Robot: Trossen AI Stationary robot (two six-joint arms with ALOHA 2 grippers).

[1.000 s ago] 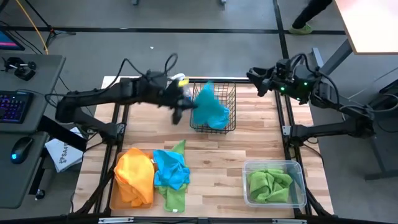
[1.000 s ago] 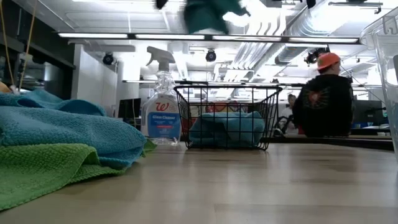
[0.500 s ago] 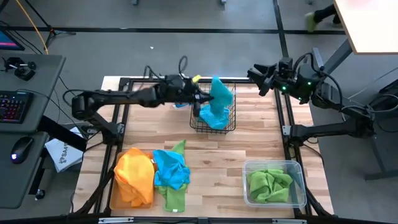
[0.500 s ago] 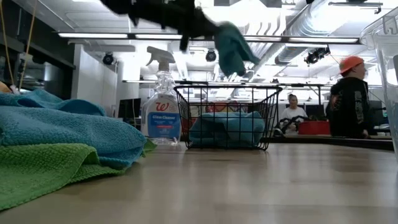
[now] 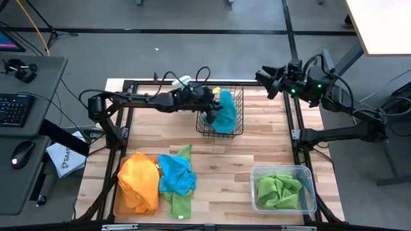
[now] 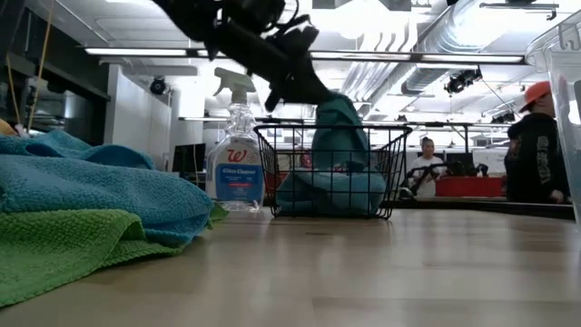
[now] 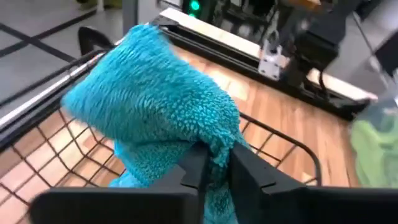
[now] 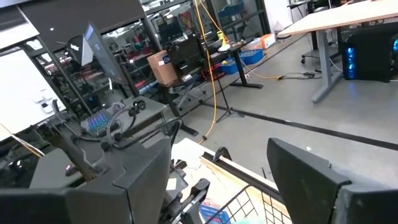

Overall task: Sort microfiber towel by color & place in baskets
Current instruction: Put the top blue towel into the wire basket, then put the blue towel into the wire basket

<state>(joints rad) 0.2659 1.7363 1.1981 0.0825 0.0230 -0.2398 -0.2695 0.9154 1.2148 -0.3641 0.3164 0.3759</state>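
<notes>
The left gripper [image 5: 209, 109] sits just above the centre of the overhead frame, over the black wire basket [image 5: 239, 114]. Its fingers are pinched on a fold of a blue towel [image 5: 223, 114], and the left wrist view shows the two dark fingers [image 7: 249, 175] nearly together with cloth between them.

The towel hangs straight down from the gripper, so its long axis is vertical. In the low view its lower end [image 6: 339, 136] is already inside the basket [image 6: 390, 173], reaching the blue cloth at the bottom. The drop point therefore lies directly below the gripper, and letting go looks like all that remains for this towel.

The right gripper [image 5: 264, 81] waits at the upper right of the overhead frame, beside the table's far edge, wide open and empty.

At the lower left, an orange towel [image 5: 138, 181], another blue one [image 5: 176, 174] and a green one [image 5: 182, 203] lie heaped together. More green cloth [image 5: 277, 190] fills the clear tub [image 5: 312, 204] at the lower right.
</notes>
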